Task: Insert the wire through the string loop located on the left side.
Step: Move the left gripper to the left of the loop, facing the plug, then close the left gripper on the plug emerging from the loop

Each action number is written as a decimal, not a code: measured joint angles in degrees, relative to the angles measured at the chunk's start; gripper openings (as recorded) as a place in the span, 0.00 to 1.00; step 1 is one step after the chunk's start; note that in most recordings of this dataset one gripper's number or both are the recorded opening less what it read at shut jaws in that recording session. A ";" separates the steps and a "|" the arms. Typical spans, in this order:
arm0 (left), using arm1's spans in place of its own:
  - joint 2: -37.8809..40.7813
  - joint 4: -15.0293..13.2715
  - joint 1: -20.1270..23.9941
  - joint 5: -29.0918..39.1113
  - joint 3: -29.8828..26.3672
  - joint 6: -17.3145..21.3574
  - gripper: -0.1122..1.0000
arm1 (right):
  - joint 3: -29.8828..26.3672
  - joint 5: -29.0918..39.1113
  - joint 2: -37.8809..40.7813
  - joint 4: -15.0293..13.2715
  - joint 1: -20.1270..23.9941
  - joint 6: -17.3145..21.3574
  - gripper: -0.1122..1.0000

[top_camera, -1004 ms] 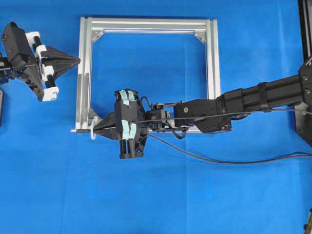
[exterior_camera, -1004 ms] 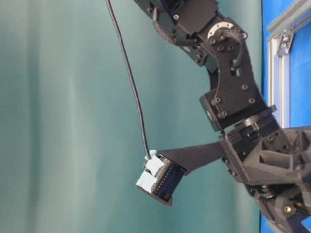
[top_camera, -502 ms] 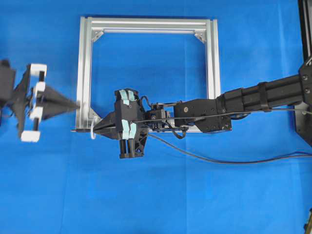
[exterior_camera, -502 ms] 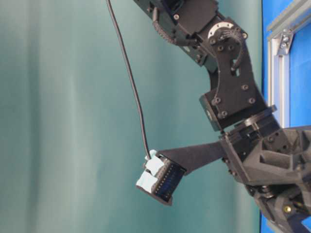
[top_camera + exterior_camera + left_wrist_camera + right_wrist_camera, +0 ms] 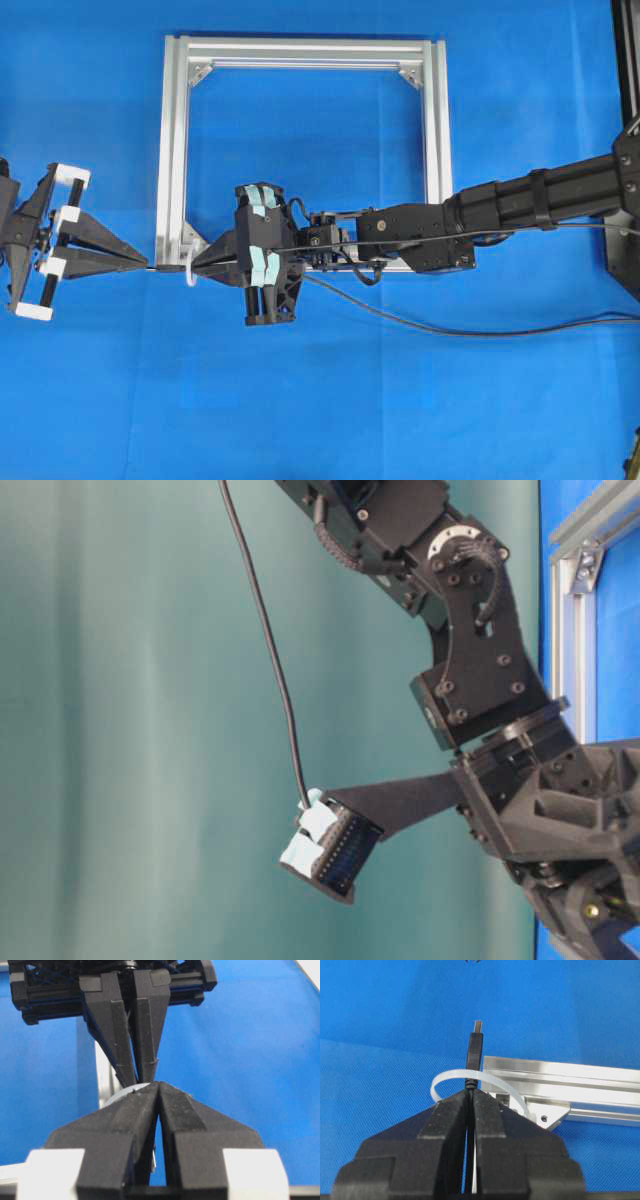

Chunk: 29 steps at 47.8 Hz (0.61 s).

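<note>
Two grippers now face each other tip to tip at the lower left corner of the aluminium frame (image 5: 172, 150). The right gripper (image 5: 197, 266) is clenched on the wire (image 5: 473, 1060), pinching it just behind the stiff plug; in the right wrist view the plug runs forward from the closed jaws, passes through the string loop (image 5: 451, 1078) and ends in its silvery tip beyond the whitish band. The loop itself hangs from the frame corner, arching just in front of the right gripper's fingertips. From that grip the black wire trails back along the right arm (image 5: 520, 205) and sags over the blue table (image 5: 320, 400) toward the right edge.

The left gripper (image 5: 147, 264) is pressed shut with nothing visibly between its jaws; its tips sit just left of the frame corner, close to the plug's end, though contact cannot be made out. A second ago it was higher up on the left, level with the frame's left rail and tilted; half a second ago it had swung partway down; now it lies level with the loop and points straight at the right gripper. The right gripper, wire and loop have not shifted over that time.
</note>
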 measured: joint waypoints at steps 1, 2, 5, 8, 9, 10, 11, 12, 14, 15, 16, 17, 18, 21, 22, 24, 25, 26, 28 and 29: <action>0.00 0.00 0.00 0.00 0.00 0.00 0.11 | 0.09 0.00 0.00 0.00 0.00 0.09 0.01; 0.00 0.00 0.00 0.09 0.00 -0.09 0.11 | 0.00 0.00 0.00 0.00 0.00 0.09 0.01; 0.00 0.00 0.00 0.26 0.00 0.00 0.16 | 0.00 0.00 0.00 0.00 0.00 0.09 0.01; 0.00 0.09 -0.09 0.44 -0.09 0.00 0.27 | 0.00 0.00 0.00 0.00 0.00 0.00 0.01; 0.00 0.09 0.00 0.44 -0.09 0.00 0.32 | 0.00 0.00 0.00 0.00 0.00 0.09 0.01; 0.00 0.09 -0.09 0.44 -0.09 0.00 0.38 | 0.09 0.00 0.00 0.00 0.00 0.09 0.01; 0.00 0.09 -0.09 0.44 -0.18 0.00 0.43 | 0.00 0.00 0.00 0.09 0.00 0.09 0.01; 0.00 0.00 -0.09 0.44 -0.26 0.00 0.48 | 0.00 0.00 0.00 0.00 0.00 0.09 0.01; 0.00 0.00 -0.09 0.44 -0.44 0.00 0.60 | 0.00 0.00 0.00 0.00 0.00 0.00 0.01; 0.00 0.09 -0.09 0.53 -0.44 0.00 0.66 | 0.09 0.00 0.00 0.00 0.00 0.09 0.01; 0.00 0.00 -0.09 0.53 -0.62 0.00 0.71 | 0.00 0.00 0.00 0.00 0.00 0.00 0.01; 0.00 0.00 0.00 0.44 -0.62 -0.09 0.76 | 0.00 0.00 0.00 0.00 0.00 0.09 0.01; 0.00 0.00 -0.09 0.53 -0.79 -0.09 0.82 | 0.00 0.00 0.00 0.09 0.00 0.09 0.01; 0.09 0.09 -0.09 0.53 -1.05 -0.09 0.91 | 0.00 0.00 0.00 0.00 0.00 0.00 0.01; 0.09 0.00 -0.09 0.62 -1.05 -0.09 0.92 | 0.00 0.00 0.00 0.00 0.00 0.00 0.01; 0.18 0.00 0.00 0.79 -1.14 0.00 0.92 | 0.00 0.00 0.00 0.00 0.00 0.09 0.01; 0.18 0.00 0.00 0.88 -1.14 -0.09 0.91 | 0.00 0.00 0.00 0.09 0.00 0.00 0.01; 0.26 0.09 0.00 1.14 -1.23 -0.18 0.91 | 0.00 0.00 0.00 0.09 0.00 0.09 0.01; 0.44 0.00 0.00 1.49 -1.32 -0.18 0.90 | 0.00 0.00 0.00 0.00 0.00 0.00 0.01; 0.53 0.00 0.00 1.58 -1.41 -0.18 0.89 | 0.00 0.00 0.00 0.00 0.00 0.09 0.01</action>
